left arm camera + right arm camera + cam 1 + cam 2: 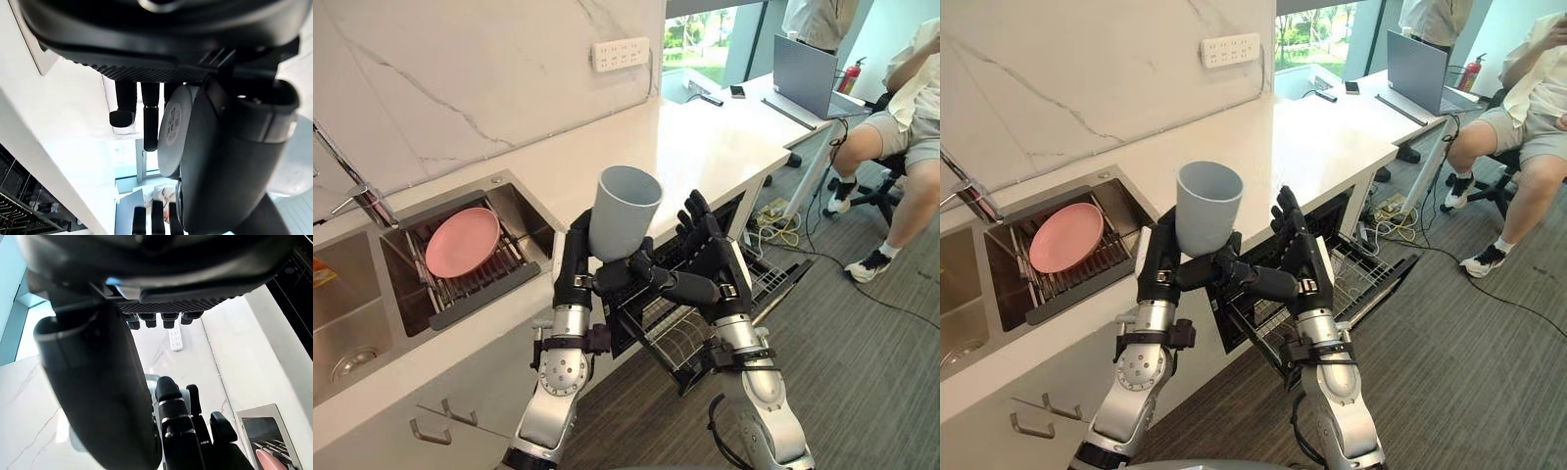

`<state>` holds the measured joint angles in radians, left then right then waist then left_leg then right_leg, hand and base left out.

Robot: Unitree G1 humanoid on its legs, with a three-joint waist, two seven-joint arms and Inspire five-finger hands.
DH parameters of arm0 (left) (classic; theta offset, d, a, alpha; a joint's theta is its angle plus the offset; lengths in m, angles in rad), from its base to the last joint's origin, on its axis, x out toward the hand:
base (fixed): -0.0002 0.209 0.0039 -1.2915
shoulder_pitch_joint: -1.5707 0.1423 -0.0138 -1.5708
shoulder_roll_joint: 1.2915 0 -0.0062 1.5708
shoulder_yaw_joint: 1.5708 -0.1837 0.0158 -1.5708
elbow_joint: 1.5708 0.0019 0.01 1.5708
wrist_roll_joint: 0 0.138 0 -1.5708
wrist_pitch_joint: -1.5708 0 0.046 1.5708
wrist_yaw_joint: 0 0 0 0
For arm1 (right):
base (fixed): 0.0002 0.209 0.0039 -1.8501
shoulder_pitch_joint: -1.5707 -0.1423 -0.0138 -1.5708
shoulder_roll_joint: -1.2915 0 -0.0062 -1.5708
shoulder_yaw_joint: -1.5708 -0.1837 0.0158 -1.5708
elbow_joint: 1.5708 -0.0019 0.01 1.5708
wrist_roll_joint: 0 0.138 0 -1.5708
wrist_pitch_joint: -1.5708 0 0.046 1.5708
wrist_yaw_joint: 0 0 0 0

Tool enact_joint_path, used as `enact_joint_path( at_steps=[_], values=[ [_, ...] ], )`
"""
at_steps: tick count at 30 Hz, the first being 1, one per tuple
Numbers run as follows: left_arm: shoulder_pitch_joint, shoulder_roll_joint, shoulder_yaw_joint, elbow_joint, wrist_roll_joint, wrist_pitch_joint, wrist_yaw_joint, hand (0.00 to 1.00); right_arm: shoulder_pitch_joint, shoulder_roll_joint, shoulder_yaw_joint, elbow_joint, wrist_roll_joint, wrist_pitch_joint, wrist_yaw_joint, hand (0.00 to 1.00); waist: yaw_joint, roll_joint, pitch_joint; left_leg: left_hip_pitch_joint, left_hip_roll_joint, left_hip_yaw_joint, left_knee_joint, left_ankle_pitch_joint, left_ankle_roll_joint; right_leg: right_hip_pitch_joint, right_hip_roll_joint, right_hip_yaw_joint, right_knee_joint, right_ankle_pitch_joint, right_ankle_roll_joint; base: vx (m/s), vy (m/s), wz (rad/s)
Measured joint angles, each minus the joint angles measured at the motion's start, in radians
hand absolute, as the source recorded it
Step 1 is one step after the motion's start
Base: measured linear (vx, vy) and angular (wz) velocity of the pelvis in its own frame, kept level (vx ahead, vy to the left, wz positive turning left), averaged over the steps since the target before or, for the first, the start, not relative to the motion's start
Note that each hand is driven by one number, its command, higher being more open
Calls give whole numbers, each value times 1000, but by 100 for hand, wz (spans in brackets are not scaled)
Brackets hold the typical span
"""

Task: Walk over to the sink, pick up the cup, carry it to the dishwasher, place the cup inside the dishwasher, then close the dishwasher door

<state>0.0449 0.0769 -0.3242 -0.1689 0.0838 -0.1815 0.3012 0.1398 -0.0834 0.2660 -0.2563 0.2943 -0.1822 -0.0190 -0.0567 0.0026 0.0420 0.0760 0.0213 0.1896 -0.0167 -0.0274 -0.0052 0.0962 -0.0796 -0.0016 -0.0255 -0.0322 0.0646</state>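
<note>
I'm looking down at an office kitchenette. At the left of the frame I'm seeing a steel sink (347, 318) with a faucet (357, 191) above it, and a pink plate (462, 242) sitting in a drying rack (480, 286) beside the basin. A white counter (705, 147) is running along a marble wall (460, 78) that's carrying a socket strip (620, 54) up top. At the centre, a dishwasher (1366, 279) is standing open under the counter. In the upper right I'm catching a desk (759, 95) with a laptop (803, 73), a fire extinguisher (850, 76) and a seated person (911, 108) over grey carpet (871, 372).
</note>
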Motion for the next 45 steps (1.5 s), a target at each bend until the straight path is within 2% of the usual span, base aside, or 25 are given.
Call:
enact_joint_path(
  at_steps=[2,16,17,26,33,34,45],
  values=[
    [-10,0,-18,30,22,0,-2,0,-16,-1,16,2,0,-1,0,100,-5,-1,-21,0,0,5,-6,1,0,-4,0,5,-2,0,1,12,-10,-7],
    [-30,0,-70,56,78,0,6,0,-40,-1,53,2,0,-19,-13,100,-12,-7,-25,0,-1,16,-14,1,1,-10,0,18,-11,6,2,-7,-4,-2],
    [-30,0,-71,57,78,0,6,0,-40,-1,54,2,0,-19,-17,0,-12,-8,-25,0,-1,17,-16,1,1,-11,0,18,-12,6,2,0,0,0],
    [-30,-1,-96,69,87,-3,21,0,-44,0,25,11,-5,-19,-69,0,-12,-10,-28,-5,-1,16,-17,2,1,-13,0,17,-15,6,2,0,0,0],
    [-30,-8,-110,89,92,-7,24,0,-46,-33,14,19,-18,-19,-71,0,-12,-11,-45,-8,-1,15,-18,2,1,-16,0,16,-16,6,2,0,0,0],
    [-30,-8,-110,89,92,-7,24,100,-46,-33,14,19,-18,-19,-71,0,-12,-11,-45,-8,-1,14,-18,2,2,-16,0,16,-16,6,2,0,0,0],
    [-8,-6,-120,86,91,-10,9,100,-47,-29,-8,17,-22,-19,-76,0,-11,-11,-46,-8,-2,9,-24,8,2,-16,0,9,-15,6,2,0,0,1]
  ],
)
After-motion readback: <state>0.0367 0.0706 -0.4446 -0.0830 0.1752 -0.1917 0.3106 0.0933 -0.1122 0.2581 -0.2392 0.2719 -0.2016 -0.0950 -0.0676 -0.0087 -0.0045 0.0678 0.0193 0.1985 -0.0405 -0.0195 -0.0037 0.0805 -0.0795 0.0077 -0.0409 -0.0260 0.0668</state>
